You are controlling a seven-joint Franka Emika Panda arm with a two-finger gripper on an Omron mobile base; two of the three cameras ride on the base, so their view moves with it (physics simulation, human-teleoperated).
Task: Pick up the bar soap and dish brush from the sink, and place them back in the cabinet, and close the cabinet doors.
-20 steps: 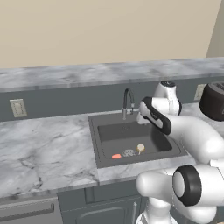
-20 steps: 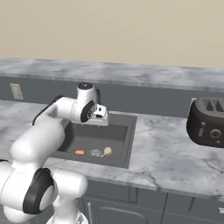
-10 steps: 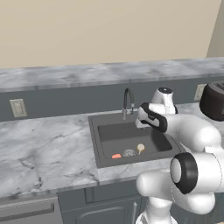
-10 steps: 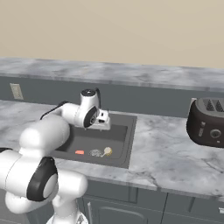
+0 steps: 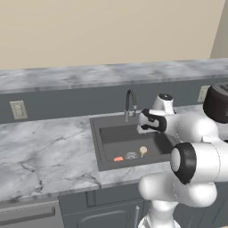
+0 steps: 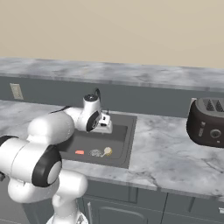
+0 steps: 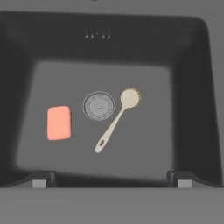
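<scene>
The dark grey sink (image 7: 109, 39) holds the salmon bar soap (image 7: 59, 123) left of the round metal drain (image 7: 99, 105). The dish brush (image 7: 114, 124) lies right of the drain, its cream head toward the back wall and its handle slanting toward me. My gripper (image 7: 111, 180) hangs open above the basin with nothing between its fingertips (image 7: 41, 179). From the base, the gripper (image 5: 142, 129) hovers over the back half of the sink (image 5: 95, 133), above the soap (image 5: 118, 158) and brush (image 5: 143, 151). The cabinet and its doors are in view.
A dark arched faucet (image 5: 130, 104) stands just behind the gripper. A black toaster (image 6: 208, 121) sits on the marble counter (image 6: 166, 153) to the right. A wall outlet (image 6: 16, 91) is at the left. Grey base cabinets run below the counter.
The hand has dropped a little lower over the sink and the elbow has risen. Soap and brush lie where they were. The jaws stay open.
</scene>
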